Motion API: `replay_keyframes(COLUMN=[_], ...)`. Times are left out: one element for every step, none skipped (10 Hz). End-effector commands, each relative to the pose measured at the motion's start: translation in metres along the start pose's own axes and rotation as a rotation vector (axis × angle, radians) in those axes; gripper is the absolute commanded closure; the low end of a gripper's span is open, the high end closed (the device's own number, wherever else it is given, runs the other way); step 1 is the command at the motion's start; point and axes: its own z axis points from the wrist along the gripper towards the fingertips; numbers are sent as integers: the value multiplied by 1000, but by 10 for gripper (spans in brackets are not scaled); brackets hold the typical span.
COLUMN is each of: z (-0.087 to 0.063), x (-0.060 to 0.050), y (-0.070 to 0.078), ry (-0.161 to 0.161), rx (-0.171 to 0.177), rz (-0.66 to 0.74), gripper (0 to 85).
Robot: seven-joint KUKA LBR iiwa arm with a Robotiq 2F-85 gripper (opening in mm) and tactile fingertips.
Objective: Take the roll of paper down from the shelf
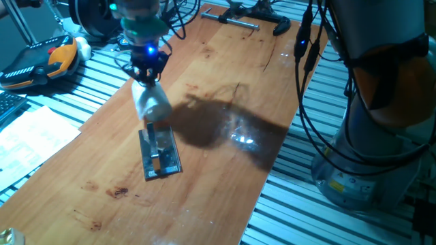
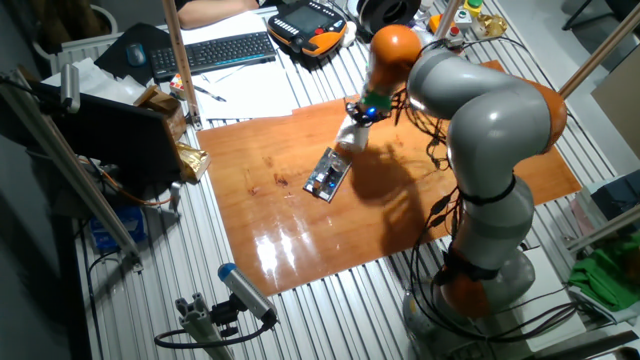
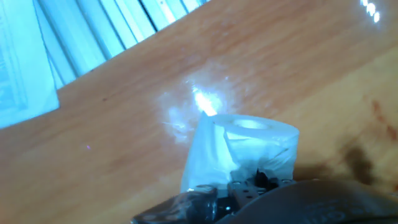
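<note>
The roll of paper [image 1: 152, 103] is a small white cylinder with a loose flap. It hangs in my gripper [image 1: 147, 79], tilted, just above the far end of the shelf [image 1: 160, 154], a small grey slotted bracket plate lying on the wooden board. I cannot tell whether the roll still touches the shelf. The other fixed view shows the roll [image 2: 352, 138] under the gripper [image 2: 360, 120], up and right of the shelf [image 2: 327, 177]. In the hand view the roll [image 3: 249, 146] fills the lower middle, with the dark fingers [image 3: 249, 186] closed on its near side.
The long wooden board [image 1: 225, 170] lies on a slatted aluminium table. An orange teach pendant [image 1: 41, 61] and flat paper sheets [image 1: 27, 136] are to the left. A metal tool [image 1: 238, 22] lies at the board's far end. My arm's base [image 1: 381, 116] stands at right.
</note>
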Motion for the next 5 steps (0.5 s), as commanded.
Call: replay_keyframes(z=[-3, -6, -8, -8, -10], x=[-3, -2, -2, -2, -1], y=[-9, -11, -11, -11, -9], ry=[41, 66, 85, 93, 96], rx=[9, 21, 23, 28, 27], rz=[-35, -57, -66, -71, -78], gripper=[713, 517, 373, 277, 227])
